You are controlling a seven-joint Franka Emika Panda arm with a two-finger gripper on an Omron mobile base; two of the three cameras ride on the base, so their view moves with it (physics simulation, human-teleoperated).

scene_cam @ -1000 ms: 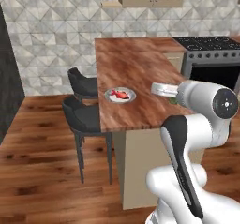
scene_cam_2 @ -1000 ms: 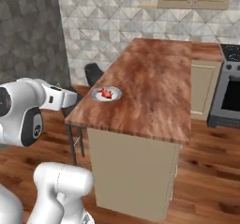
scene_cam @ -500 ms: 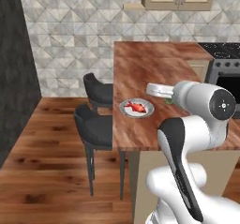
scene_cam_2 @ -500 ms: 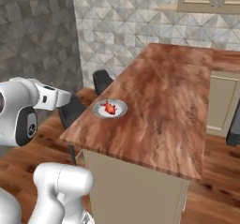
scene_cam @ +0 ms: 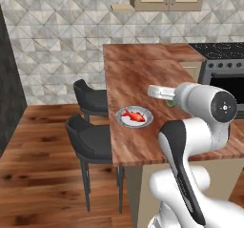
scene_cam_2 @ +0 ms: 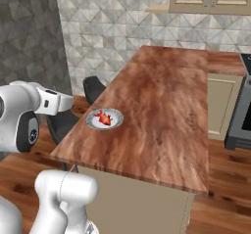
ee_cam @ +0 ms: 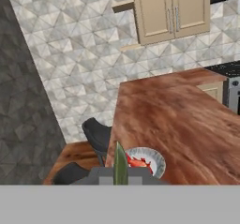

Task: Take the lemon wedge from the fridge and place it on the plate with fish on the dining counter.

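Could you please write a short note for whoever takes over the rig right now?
Gripper: shut on the lemon wedge, a thin green-yellow sliver between the fingertips.
Plate with the red fish: near the stool-side edge of the dining counter, ahead of the arm.
Done: wedge picked up and brought to the counter.
Left: reach over the plate, lower, release the wedge beside the fish.
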